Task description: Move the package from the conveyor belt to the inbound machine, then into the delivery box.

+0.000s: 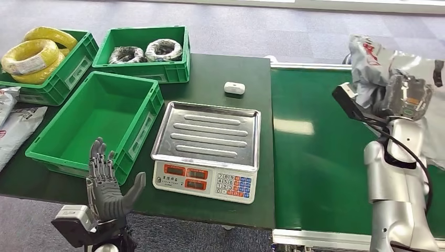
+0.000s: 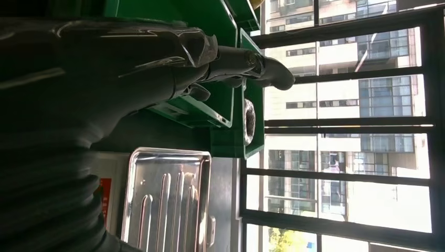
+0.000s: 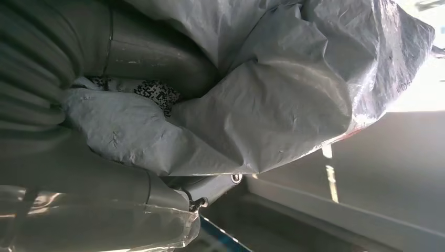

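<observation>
Right hand (image 1: 408, 95) apparently grips grey package (image 1: 373, 62) above conveyor belt (image 1: 315, 152)

Scale (image 1: 205, 152) sat mid-table, empty crate (image 1: 97, 123) to its left, conveyor (image 1: 315, 152) right, two more bins (image 1: 144, 55) behind.

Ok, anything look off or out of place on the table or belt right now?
Nothing stands out. The scale sits square with its tray bare, the near bin is upright, and the right hand holds the crumpled grey package above the belt. The left hand hovers with fingers spread.
</observation>
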Robot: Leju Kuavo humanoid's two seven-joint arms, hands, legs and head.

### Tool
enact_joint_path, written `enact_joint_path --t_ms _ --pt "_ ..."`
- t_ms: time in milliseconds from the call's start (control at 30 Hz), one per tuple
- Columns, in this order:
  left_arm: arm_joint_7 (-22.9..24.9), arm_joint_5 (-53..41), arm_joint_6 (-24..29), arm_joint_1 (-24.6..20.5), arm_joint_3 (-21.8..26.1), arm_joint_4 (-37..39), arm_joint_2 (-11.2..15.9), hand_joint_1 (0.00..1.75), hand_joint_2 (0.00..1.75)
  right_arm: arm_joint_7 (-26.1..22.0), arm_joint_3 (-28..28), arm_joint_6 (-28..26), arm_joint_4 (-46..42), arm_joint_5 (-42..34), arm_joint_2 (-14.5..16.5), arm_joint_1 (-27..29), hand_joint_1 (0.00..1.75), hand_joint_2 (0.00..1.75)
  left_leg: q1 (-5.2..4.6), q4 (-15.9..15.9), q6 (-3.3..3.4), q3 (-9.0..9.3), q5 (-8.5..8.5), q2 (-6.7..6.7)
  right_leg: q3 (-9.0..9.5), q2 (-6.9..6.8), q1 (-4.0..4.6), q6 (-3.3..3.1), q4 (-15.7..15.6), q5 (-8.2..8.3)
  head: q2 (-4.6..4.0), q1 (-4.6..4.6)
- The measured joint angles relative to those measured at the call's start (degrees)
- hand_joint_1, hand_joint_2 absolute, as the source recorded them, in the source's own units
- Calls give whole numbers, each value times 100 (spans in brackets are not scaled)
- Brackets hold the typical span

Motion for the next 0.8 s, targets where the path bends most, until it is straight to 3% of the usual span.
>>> enact_joint_path --t_ms 200,533,700,800 --pt "0 78 35 -165 -131 203 7 0 175 -41 735 -27 -148 164 475 -296 175 175 0 2 -5 1 6 -15 6 -6 0 -2 1 2 0 2" --pt "0 141 -71 -448 -285 516 10 0 175 -558 1836 31 223 119 1310 -640 175 175 7 1 -7 -4 5 -6 -5 6 6 -3 3 2 0 0" --pt "0 239 -114 -662 -290 716 11 0 175 -1760 2374 495 411 -692 1835 -715 175 175 7 -1 -11 -1 2 35 -16 41 7 -13 6 9 0 3" --pt "0 254 -136 -759 -296 816 -4 0 175 -1805 2987 588 453 -1040 2251 -653 175 175 12 0 -14 -1 2 31 -26 41 13 -17 7 7 0 0"
